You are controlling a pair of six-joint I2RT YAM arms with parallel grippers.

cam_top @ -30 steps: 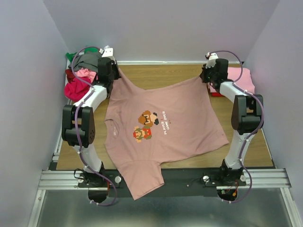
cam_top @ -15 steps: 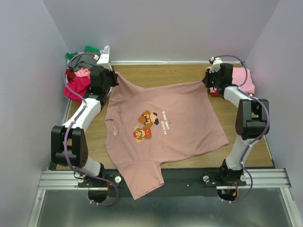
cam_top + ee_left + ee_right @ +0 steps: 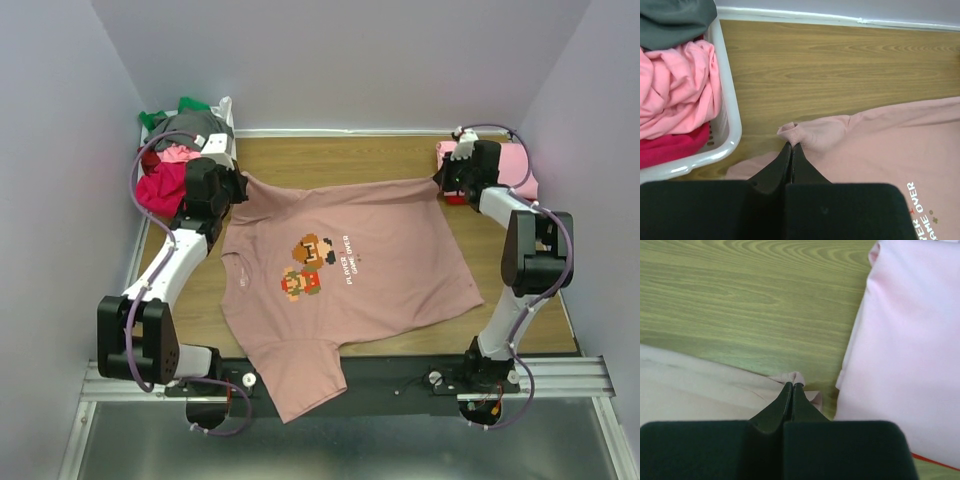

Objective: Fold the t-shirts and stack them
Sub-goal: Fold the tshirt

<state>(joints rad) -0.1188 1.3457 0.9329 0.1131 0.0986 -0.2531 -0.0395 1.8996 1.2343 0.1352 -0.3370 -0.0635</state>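
Observation:
The dusty-pink t-shirt (image 3: 340,270) with the pixel-art print lies spread on the wooden table, one sleeve hanging over the near edge. My left gripper (image 3: 238,180) is shut on its far sleeve. My right gripper (image 3: 441,180) is shut on its far right hem corner (image 3: 794,377). The far side edge runs stretched between them. Other t-shirts, grey, green, pink and red, are piled in a white basket (image 3: 160,165) at far left, also in the left wrist view (image 3: 725,125). A folded light-pink t-shirt (image 3: 515,165) lies at far right, close to my right gripper (image 3: 792,385).
Purple walls enclose the table on three sides. The metal rail (image 3: 340,375) with the arm bases runs along the near edge. Bare wood (image 3: 340,155) shows beyond the shirt's far side edge. A red item edge (image 3: 935,462) peeks from under the folded light-pink shirt.
Both grippers have moved toward the near side with the shirt's far corners. The far side edge has come nearer and straighter. The basket pile now shows more.

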